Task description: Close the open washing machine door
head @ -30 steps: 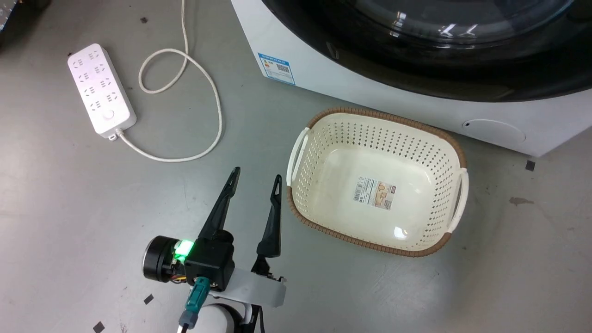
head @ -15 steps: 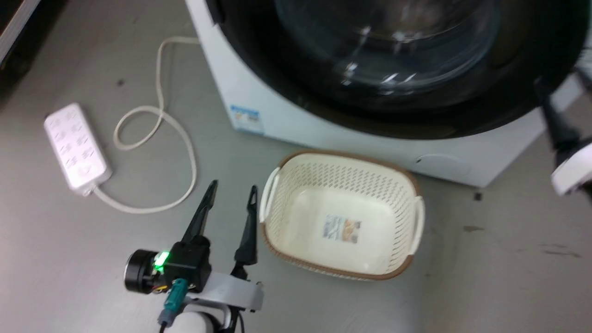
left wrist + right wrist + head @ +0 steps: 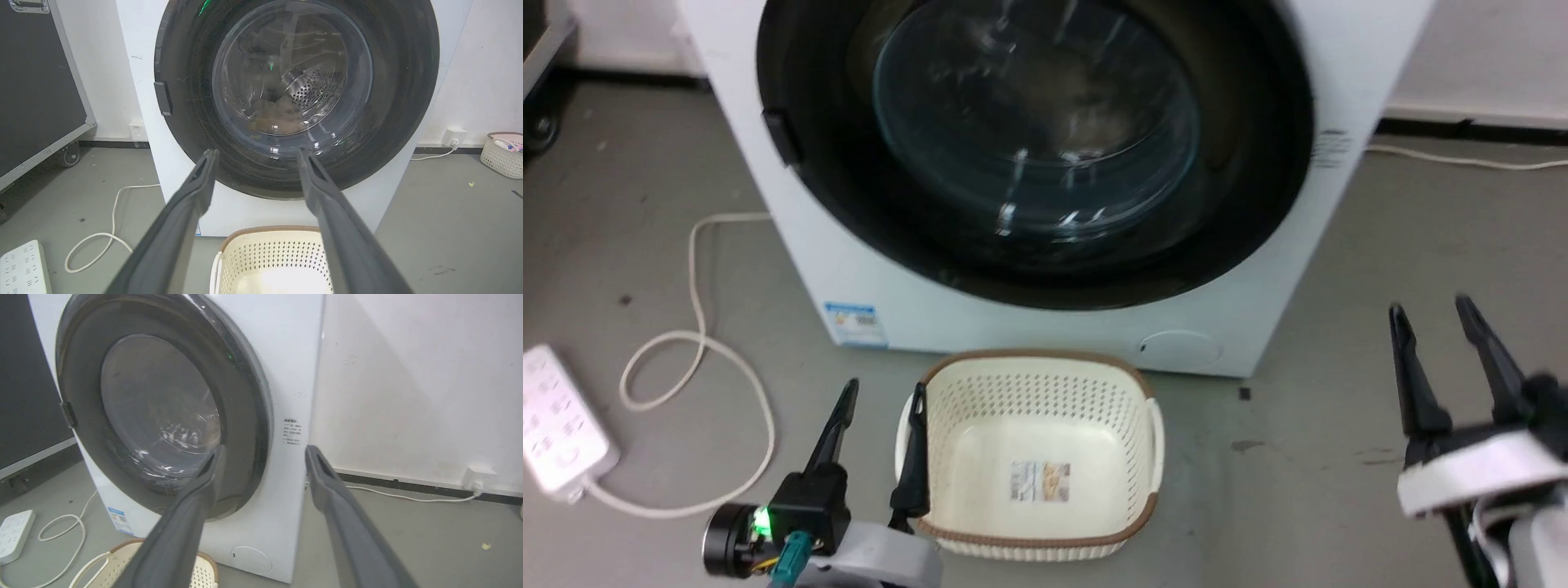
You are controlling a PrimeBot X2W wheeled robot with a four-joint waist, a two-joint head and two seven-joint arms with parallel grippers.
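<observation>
So, left gripper (image 3: 885, 385) and right gripper (image 3: 1429, 306) both hang spread, empty. The washing machine door (image 3: 1035, 139) sits beyond, far centre, slightly ajar still. Likely rigid and weighty; best pushed at its right edge, opposite the hinge.

Soft, even indoor light, fairly bright. The head view is smeared by blur, worst on the right gripper (image 3: 1429, 307). White glints streak the glass of the washing machine door (image 3: 1037, 122). Both wrist views are sharper, though straight edges bow near their borders.
</observation>
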